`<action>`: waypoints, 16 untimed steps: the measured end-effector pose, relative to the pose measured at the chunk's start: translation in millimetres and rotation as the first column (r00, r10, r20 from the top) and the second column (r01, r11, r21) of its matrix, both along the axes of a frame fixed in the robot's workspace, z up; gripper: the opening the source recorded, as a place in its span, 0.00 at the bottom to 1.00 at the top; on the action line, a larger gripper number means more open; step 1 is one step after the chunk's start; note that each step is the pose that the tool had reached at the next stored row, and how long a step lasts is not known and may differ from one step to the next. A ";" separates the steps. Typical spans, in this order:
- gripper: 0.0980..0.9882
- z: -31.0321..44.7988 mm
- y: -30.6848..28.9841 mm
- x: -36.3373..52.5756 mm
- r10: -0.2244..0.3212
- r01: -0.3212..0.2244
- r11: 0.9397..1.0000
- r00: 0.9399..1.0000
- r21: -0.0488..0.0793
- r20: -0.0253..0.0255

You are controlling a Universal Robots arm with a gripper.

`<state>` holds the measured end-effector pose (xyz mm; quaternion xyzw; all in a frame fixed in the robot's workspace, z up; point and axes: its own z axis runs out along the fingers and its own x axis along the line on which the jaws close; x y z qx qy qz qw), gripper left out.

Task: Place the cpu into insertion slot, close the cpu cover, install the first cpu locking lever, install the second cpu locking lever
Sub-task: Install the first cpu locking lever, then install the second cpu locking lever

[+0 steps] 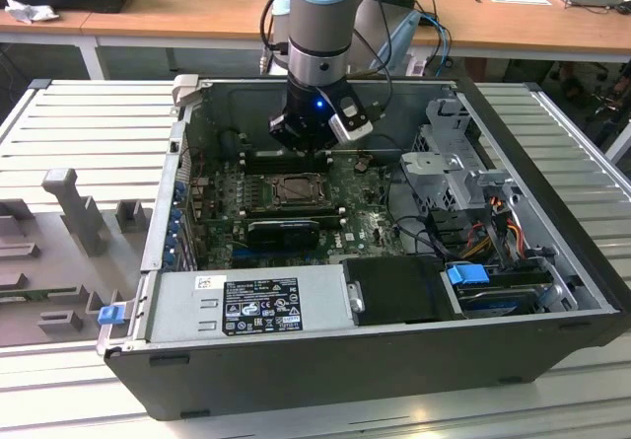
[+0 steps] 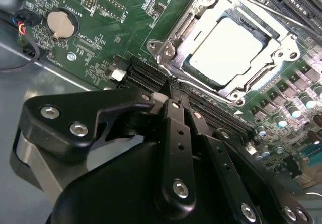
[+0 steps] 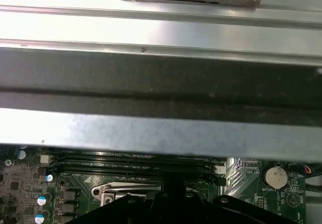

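Inside the open computer case (image 1: 552, 261), the gripper (image 2: 177, 99) hangs just above the green motherboard (image 2: 126, 17), fingers (image 2: 173, 116) pressed together and holding nothing. Near the fingertips, the cpu (image 2: 226, 48) sits in the insertion slot (image 1: 294, 189), with the cpu cover (image 2: 173, 38) closed down around it. Black memory slots (image 2: 146, 73) lie between them.

Grey case wall (image 3: 161, 128) above green motherboard (image 3: 251, 183) — black memory slots (image 3: 136, 163), coin battery (image 3: 275, 175).
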<state>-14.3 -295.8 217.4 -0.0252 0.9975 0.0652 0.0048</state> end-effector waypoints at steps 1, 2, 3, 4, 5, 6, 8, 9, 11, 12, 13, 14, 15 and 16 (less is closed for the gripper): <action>0.01 0.0 -0.6 0.0 0.000 0.000 1.000 1.000 0.000 0.000; 0.01 0.0 -1.8 0.0 0.000 0.000 1.000 1.000 0.000 0.000; 0.01 0.0 -2.3 0.0 0.000 0.000 1.000 1.000 0.000 0.000; 0.01 0.0 -2.7 0.0 0.000 0.000 1.000 1.000 0.000 0.000; 0.01 0.0 -3.3 0.0 0.000 0.000 1.000 1.000 0.000 0.000; 0.01 0.0 -3.7 0.0 0.000 0.000 1.000 1.000 0.000 0.000; 0.01 0.0 -4.4 0.0 0.000 0.000 1.000 1.000 0.000 0.000; 0.01 0.0 -4.8 0.0 0.000 0.000 1.000 1.000 0.000 0.000; 0.01 0.0 -5.8 0.0 0.000 0.000 1.000 1.000 0.000 0.000; 0.01 0.0 -7.1 0.0 0.000 0.000 1.000 1.000 0.000 0.000; 0.01 0.0 -8.4 0.0 0.000 0.000 1.000 1.000 0.000 0.000; 0.01 0.0 -9.5 0.0 0.000 0.000 1.000 1.000 0.000 0.000; 0.01 0.0 -10.6 0.0 0.000 0.000 1.000 1.000 0.000 0.000; 0.01 0.0 -11.2 0.0 0.000 0.000 1.000 1.000 0.000 0.000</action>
